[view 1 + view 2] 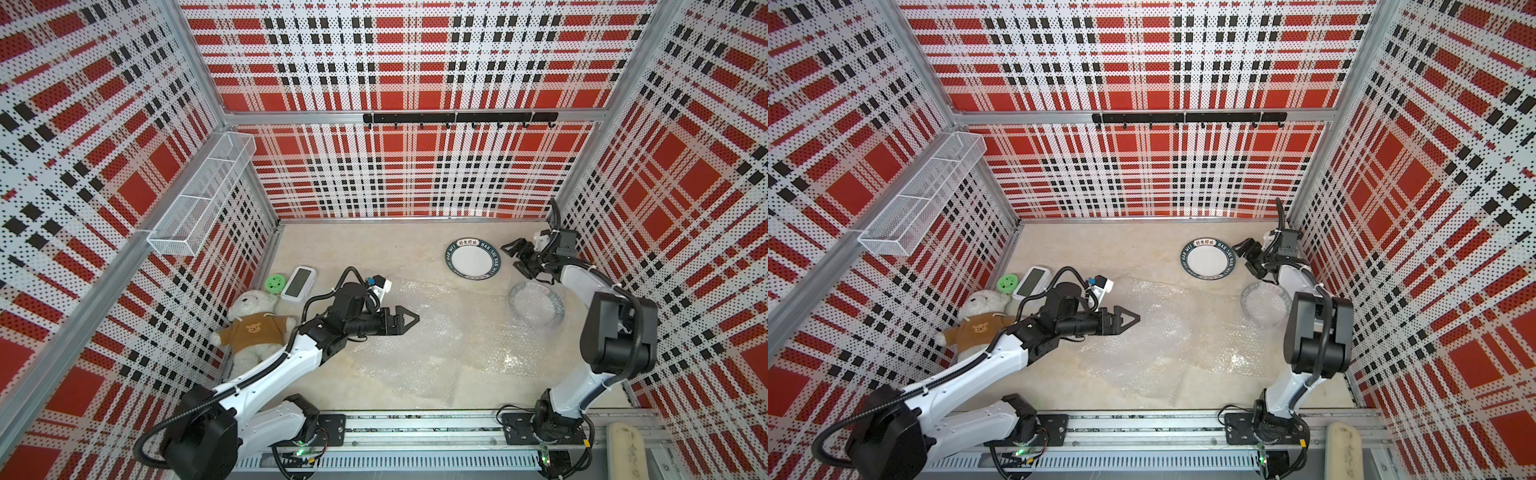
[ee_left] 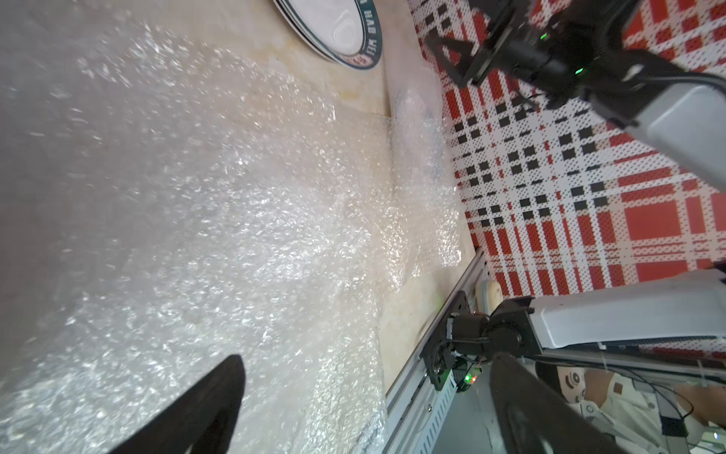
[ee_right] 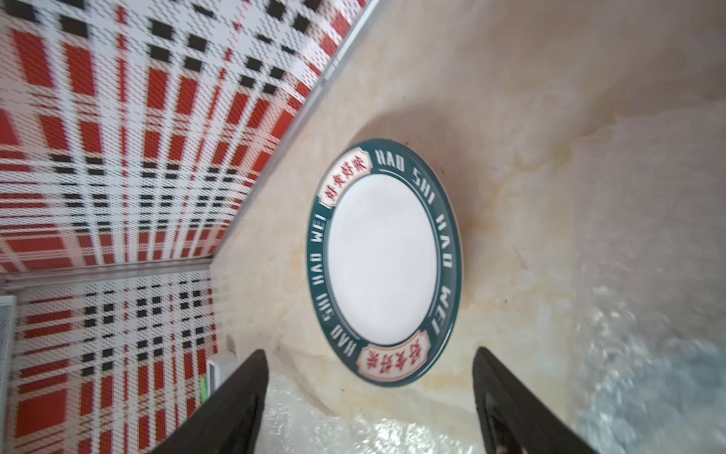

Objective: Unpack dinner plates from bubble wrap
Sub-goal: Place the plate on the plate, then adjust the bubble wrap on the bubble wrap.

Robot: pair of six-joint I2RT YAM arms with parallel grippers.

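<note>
Bubble wrap (image 1: 440,345) lies spread in clear, crinkled sheets over the middle of the beige tabletop (image 1: 353,249), which is boxed in by red-plaid walls (image 1: 415,174). At the left edge, a white teddy bear (image 1: 253,328) in a brown shirt lies face up, with a small green disc (image 1: 275,283) and a white device (image 1: 298,281) with a dark screen just beyond its head. The left gripper (image 1: 411,319) reaches in from the near left corner and hangs over the left part of the film. Its wrist camera shows the jaws wide apart with nothing between them, and they are held well above the film. Further right, toward the far right corner, a bare dinner plate (image 1: 473,258) sits flat on the tabletop just beyond the film's far edge. Its white centre is ringed by a dark green band lettered "HAO SHI HAO WEI". The left wrist view hints at more than one rim there, but a stack cannot be confirmed. Nearer the front, close to the right edge, a wrapped plate (image 1: 536,305) shows as a round, dark-rimmed outline under the film. The right gripper (image 1: 515,257) hovers just right of the bare plate, jaws wide and empty, turned toward it.
</note>
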